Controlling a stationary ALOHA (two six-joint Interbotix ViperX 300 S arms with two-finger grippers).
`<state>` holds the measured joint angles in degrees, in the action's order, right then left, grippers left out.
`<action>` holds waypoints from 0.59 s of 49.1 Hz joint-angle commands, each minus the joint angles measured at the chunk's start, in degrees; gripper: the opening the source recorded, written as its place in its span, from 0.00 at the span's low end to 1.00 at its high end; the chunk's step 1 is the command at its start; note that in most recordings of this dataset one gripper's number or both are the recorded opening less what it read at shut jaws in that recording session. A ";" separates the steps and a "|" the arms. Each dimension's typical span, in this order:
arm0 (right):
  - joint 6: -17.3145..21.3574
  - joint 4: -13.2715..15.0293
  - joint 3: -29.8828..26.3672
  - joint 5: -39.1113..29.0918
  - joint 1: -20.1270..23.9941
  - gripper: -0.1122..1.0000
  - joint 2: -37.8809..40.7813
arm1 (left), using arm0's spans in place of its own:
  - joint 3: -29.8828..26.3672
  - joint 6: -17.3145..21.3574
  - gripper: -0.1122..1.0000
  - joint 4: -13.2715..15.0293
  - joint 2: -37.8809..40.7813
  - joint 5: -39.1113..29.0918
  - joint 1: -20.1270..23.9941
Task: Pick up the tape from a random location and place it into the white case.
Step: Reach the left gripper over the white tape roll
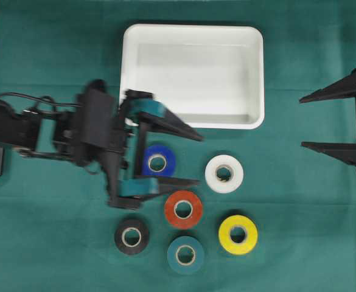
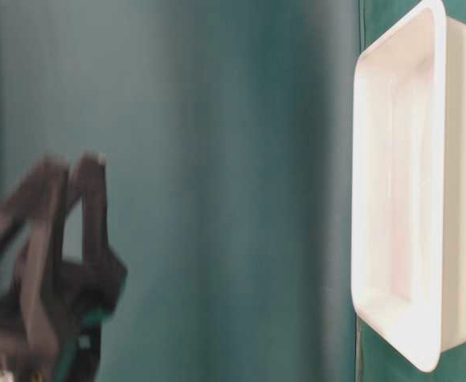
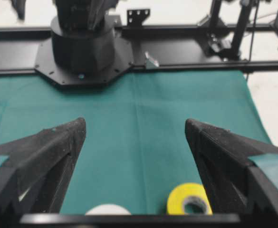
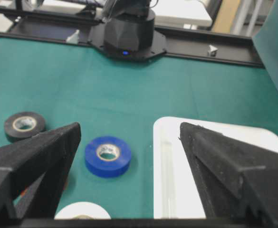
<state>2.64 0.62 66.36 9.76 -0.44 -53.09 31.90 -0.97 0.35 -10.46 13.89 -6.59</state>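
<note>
left claw spread wide over the blue roll, case waiting empty behind it

the left gripper (image 1: 193,158) hangs over the green cloth (image 1: 299,243) with its jaws spread fully apart and nothing between them; the blue tape roll (image 1: 159,161) lies flat on the table far below, hole up, seen from overhead inside the gap near the roots of the two fingers. in that view the upper finger (image 1: 171,125) runs just past the near left corner of the white case (image 1: 193,76), the lower finger (image 1: 165,184) just above the red roll (image 1: 183,208). the claw is well above roll height; the left wrist view shows only the white roll (image 3: 108,209) and the yellow roll (image 3: 189,200) ahead of the tips, so the blue one sits under or behind that camera's sight

four more rolls lie flat nearby: white (image 1: 224,173) to the right, yellow (image 1: 238,234), teal (image 1: 185,255) and black (image 1: 132,236) in front. the case holds no tape

the right gripper (image 1: 308,120) stands at the far right edge, jaws wide and empty, well apart from every roll. so the left arm is by far the nearer, and the blue roll looks like its target. the roll is round, so no long axis matters; what counts is that it lies on the table, well below the fingers, as does the red roll. closing now would, i judge, catch only air; once the blue roll is held, a short carry away and to the right would reach the case
</note>
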 commanded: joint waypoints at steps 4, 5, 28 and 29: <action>-0.09 0.00 -1.41 0.44 -0.09 0.92 0.62 | -6.94 0.00 0.99 0.00 3.43 -2.11 -0.09; -0.09 0.09 -1.41 0.53 -0.09 0.92 0.62 | -7.65 0.00 0.99 0.00 4.04 -2.46 -0.09; -0.09 0.26 -1.49 0.35 -0.09 0.92 1.05 | -15.47 -0.26 0.99 0.00 10.63 -9.58 1.23; -0.09 0.26 -1.41 0.35 -0.09 0.92 1.05 | -15.56 -0.26 0.99 0.00 10.63 -10.11 1.32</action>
<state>2.64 0.79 66.36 9.84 -0.44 -52.47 17.93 -1.05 0.35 1.14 4.75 -5.71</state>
